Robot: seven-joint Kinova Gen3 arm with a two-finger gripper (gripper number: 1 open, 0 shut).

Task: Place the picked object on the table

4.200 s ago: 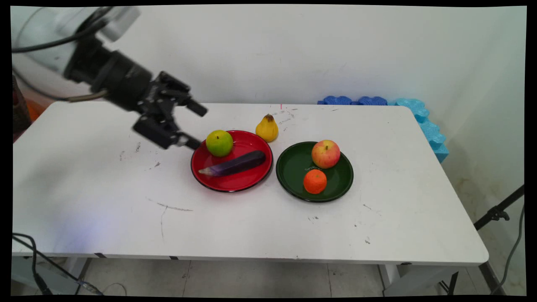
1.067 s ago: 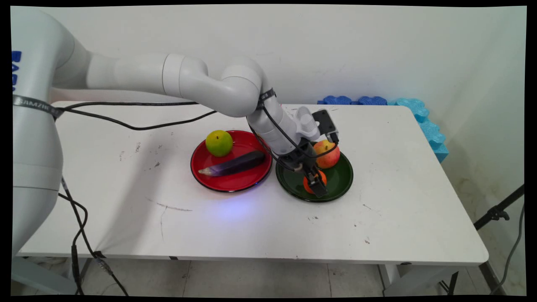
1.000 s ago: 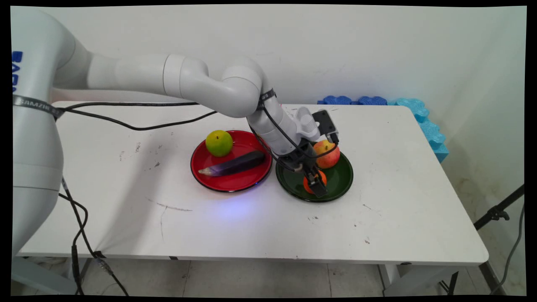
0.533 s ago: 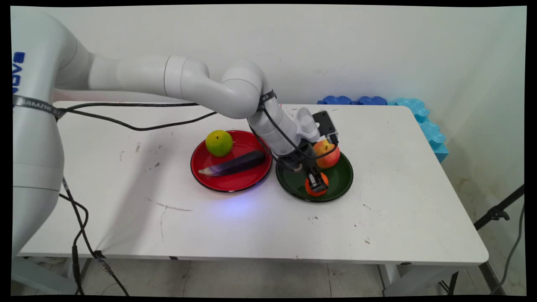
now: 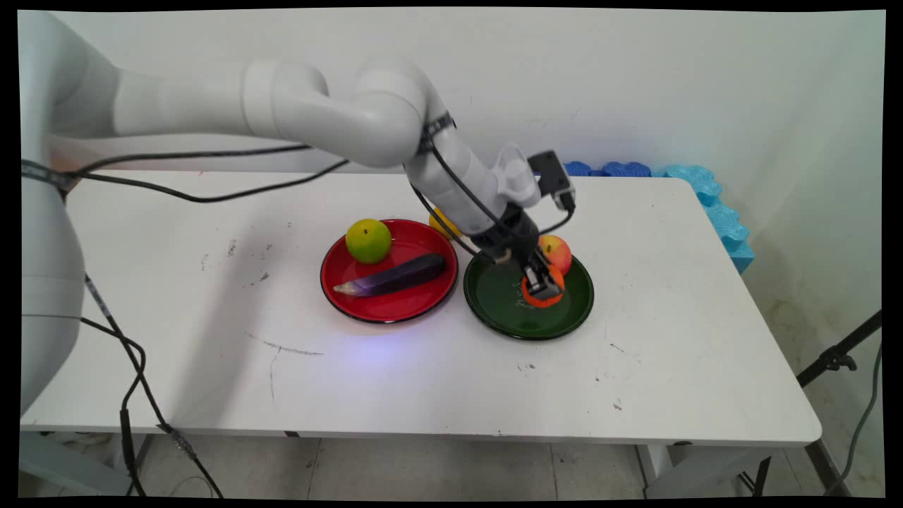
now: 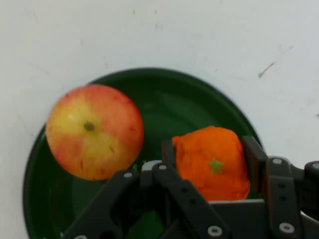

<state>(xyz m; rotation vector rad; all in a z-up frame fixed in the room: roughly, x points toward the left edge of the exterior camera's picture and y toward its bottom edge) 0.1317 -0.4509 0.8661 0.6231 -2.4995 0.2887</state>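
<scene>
Fruit and two plates on a white counter [image 5: 395,381].
Red plate [image 5: 395,307] holds a green apple [image 5: 368,240] and an eggplant [image 5: 395,276]; a yellow pear [image 5: 439,223] stands behind it; blue foam mats [image 5: 705,194] line the wall.

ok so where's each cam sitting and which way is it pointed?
Main view: fixed above the table's near side, looking down across it to the wall; shows the arm and gripper.
Hand view: on the hand, looking along the gripper down at the green plate; shows linkage and fingers.
Shared: orange gripped, apple, green plate.
</scene>
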